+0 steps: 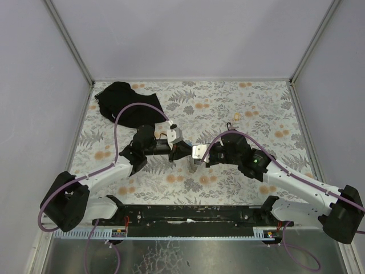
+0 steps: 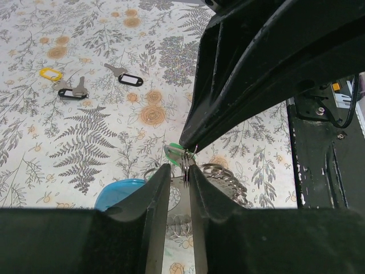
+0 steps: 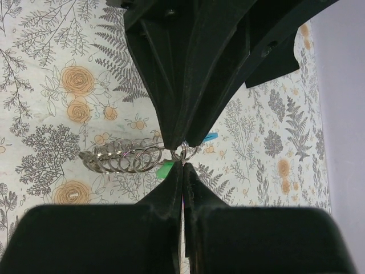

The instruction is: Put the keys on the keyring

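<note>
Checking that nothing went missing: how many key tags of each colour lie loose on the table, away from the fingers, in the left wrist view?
Yellow tag: 1
Black tags: 2
Total: 3

Two grippers, left gripper [image 2: 180, 169] and right gripper [image 3: 182, 164], one green-tagged key [image 2: 173, 151], two black-tagged keys [image 2: 130, 80] [image 2: 72, 93], one yellow tag [image 2: 50, 73], one light-blue keyring [image 2: 118, 191], one black cloth [image 1: 128, 105], steel rings [image 2: 219, 174] too bunched to count.

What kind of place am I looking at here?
Probably a robotics lab test cell: plain grey panel walls enclose a floral tablecloth, with a left arm and right arm bolted at the near edge.
</note>
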Robot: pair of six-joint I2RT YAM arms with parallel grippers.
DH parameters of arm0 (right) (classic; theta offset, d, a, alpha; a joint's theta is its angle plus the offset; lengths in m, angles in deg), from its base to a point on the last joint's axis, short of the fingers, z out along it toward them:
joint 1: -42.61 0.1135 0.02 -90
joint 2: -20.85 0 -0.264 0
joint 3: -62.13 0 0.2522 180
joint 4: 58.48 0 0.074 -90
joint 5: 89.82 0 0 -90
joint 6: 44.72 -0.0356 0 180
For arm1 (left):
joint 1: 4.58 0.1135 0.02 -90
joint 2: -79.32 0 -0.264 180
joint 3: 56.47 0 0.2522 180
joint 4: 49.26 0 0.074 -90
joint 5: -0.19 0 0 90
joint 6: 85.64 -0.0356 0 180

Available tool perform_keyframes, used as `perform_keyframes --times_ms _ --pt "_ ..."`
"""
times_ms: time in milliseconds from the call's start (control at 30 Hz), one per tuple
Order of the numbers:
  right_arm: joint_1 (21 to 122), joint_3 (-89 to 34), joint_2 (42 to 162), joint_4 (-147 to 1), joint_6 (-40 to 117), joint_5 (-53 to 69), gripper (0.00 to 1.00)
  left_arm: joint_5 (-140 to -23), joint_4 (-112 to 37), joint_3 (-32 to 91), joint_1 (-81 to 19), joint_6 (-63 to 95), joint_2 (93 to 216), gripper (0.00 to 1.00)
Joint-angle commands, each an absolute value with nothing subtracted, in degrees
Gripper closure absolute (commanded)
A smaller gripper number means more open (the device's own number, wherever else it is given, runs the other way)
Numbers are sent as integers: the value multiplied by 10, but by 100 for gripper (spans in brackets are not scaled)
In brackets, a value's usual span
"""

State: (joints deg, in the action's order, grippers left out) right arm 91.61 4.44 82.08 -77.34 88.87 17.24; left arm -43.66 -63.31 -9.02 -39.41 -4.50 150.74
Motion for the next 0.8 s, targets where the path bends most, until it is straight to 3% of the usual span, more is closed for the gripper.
perform_keyframes --times_ms 0,233,767 --pt "921 8 822 -764 896 181 100 -430 -628 -64 -396 -49 1519 83" --pt "921 9 813 -768 892 178 100 -436 -603 -56 -399 -59 1526 100" --pt "922 86 787 -716 857 128 100 -611 -760 -113 -389 152 1512 100"
